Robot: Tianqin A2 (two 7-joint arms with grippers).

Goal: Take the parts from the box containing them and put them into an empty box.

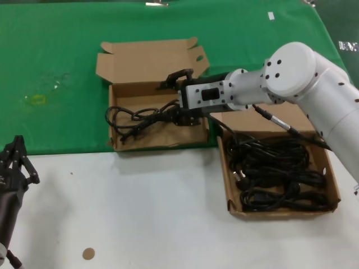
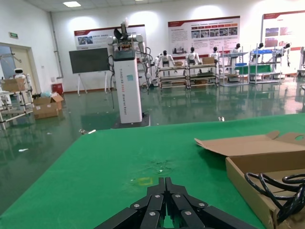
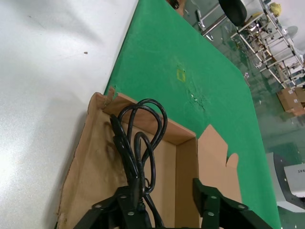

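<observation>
The right gripper [image 1: 188, 116] reaches across the green-covered table [image 1: 56, 56] and hangs inside the left-hand cardboard box [image 1: 120, 143], the one with the oval slot in its lid flap, where a single black power cord [image 1: 137, 116] lies loosely coiled on the floor of the box. The remaining cords [image 1: 277, 174] sit heaped in the second box [image 1: 283, 210] to the robot's right, under the forearm. From the right wrist view the fingers [image 3: 126, 207] stand spread, gripping nothing that can be seen; the cord [image 3: 138, 143] runs out from between them, its near end lying close against one finger while its loops trail toward the box's left wall. The risk from here, judging by that closeness, is that the cord snags on a finger as the arm lifts away and is dragged up or over the low wall, undoing the placement; a loop already reaches near the box's left wall in the head view, so little pull would be needed to tip it out. The forearm could also catch the folded-open lid. The left gripper [image 1: 14, 159] waits low at the robot's left over the white surface, fingers closed together and empty.
</observation>
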